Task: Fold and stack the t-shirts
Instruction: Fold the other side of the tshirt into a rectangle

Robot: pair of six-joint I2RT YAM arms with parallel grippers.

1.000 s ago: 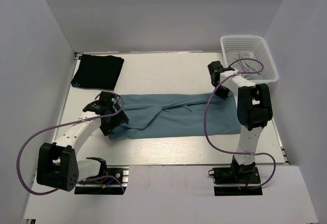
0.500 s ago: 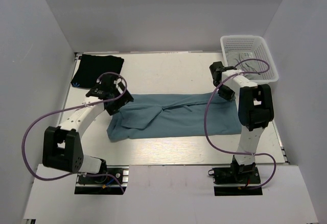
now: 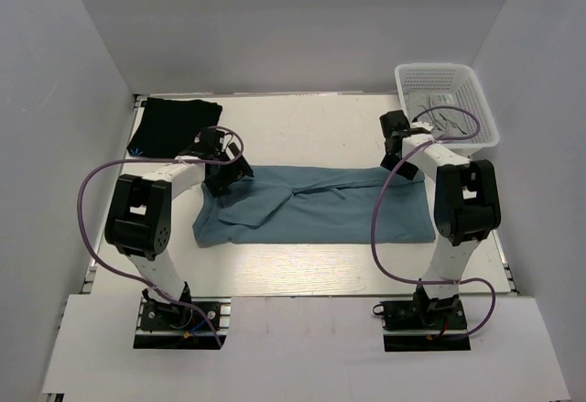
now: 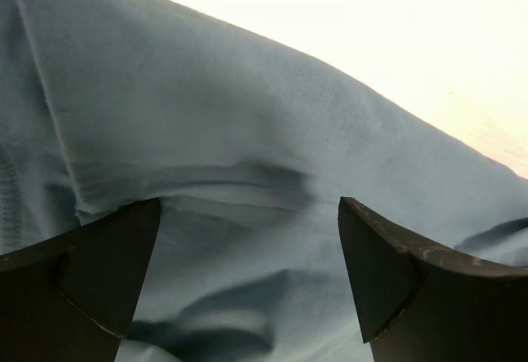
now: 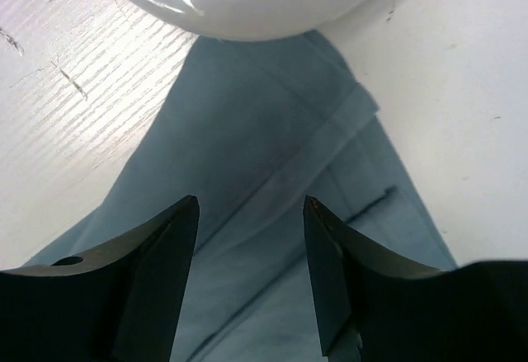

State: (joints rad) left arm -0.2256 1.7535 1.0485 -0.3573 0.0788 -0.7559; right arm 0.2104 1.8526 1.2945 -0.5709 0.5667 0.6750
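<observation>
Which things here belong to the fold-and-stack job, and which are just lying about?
Job:
- teal t-shirt, spread across the middle of the table
- black t-shirt, folded at the far left corner
- white basket, far right corner

Lying about:
- nothing

Place: lab-style robot test cell.
Enclosure: blank white walls (image 3: 293, 27) box in the table (image 3: 302, 127).
Rig: cabled arm bases (image 3: 174, 315) bolted at bottom.
</observation>
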